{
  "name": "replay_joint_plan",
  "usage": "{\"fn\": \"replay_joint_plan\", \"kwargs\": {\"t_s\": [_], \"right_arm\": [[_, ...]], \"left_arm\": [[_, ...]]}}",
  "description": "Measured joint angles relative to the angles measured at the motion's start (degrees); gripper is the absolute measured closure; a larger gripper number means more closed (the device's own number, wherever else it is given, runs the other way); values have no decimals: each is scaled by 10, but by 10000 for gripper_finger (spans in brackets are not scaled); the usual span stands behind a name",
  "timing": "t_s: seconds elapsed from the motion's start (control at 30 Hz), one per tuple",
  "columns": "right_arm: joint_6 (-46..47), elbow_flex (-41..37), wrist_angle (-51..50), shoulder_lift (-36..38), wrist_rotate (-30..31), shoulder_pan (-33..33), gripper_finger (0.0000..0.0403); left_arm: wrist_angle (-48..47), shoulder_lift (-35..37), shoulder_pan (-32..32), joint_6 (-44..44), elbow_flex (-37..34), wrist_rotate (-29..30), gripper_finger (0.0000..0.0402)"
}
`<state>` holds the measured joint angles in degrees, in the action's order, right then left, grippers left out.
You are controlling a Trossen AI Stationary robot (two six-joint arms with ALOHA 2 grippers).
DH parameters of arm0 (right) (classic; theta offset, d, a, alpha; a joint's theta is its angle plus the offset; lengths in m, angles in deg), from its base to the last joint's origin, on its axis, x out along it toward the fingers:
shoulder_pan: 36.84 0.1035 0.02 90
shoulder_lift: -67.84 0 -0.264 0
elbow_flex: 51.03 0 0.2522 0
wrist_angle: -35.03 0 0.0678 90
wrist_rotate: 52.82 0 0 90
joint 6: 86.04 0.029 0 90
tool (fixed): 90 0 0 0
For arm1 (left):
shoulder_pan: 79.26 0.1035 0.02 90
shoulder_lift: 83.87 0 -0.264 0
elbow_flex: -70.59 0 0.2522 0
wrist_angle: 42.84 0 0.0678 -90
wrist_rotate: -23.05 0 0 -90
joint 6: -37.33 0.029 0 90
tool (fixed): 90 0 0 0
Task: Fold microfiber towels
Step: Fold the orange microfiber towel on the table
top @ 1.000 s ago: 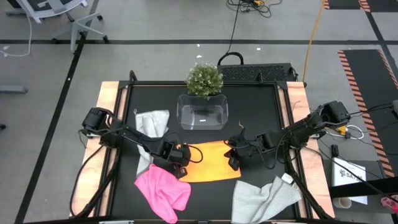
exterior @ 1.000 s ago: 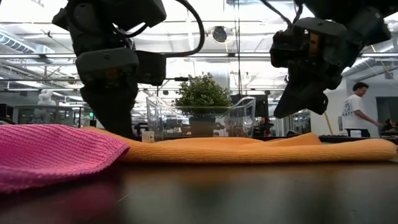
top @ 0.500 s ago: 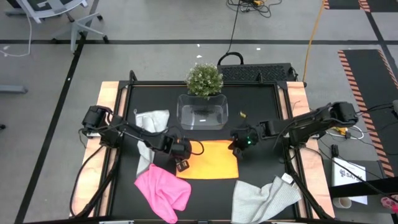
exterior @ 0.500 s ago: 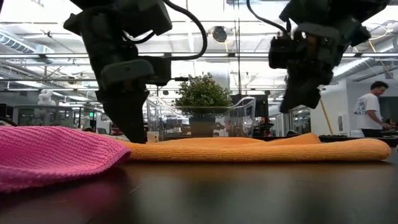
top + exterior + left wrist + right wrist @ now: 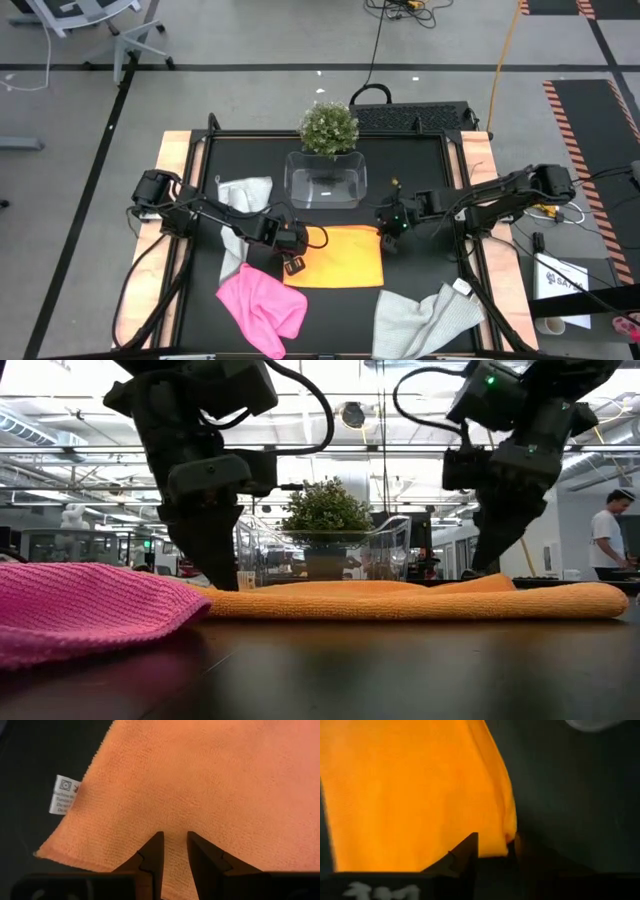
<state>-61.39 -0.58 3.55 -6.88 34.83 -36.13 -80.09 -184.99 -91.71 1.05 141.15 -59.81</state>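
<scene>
The orange towel (image 5: 335, 256) now lies doubled on the surface, just in front of the clear tub (image 5: 325, 185). The right gripper (image 5: 392, 226) has parted its jaws, about to grasp the far right corner; the left gripper (image 5: 293, 262) stays part open over the left part of the towel.

text: white care label (image 5: 65, 795) sewn at the edge of the orange towel (image 5: 210, 785), printed symbols and small lines too blurred to read | white sheet (image 5: 562, 277) beside the desk, dark lettering too small to read | no other legible text
</scene>
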Motion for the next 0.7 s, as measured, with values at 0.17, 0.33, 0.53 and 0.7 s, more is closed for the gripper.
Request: {"fn": "replay_joint_plan", "kwargs": {"t_s": [0.17, 0.33, 0.53, 0.7], "right_arm": [[-7, 0, 14, -37, 8, 0, 255], [-14, 0, 29, -72, 7, 0, 241], [-14, 1, 36, -95, 8, 0, 236], [8, 1, 36, -96, 1, 0, 246]], "left_arm": [[0, 0, 0, -3, 0, 0, 314], [0, 0, 0, -9, 0, 3, 314], [0, 0, 0, -13, 0, 4, 314], [-2, 0, 0, -14, 0, 4, 314]]}}
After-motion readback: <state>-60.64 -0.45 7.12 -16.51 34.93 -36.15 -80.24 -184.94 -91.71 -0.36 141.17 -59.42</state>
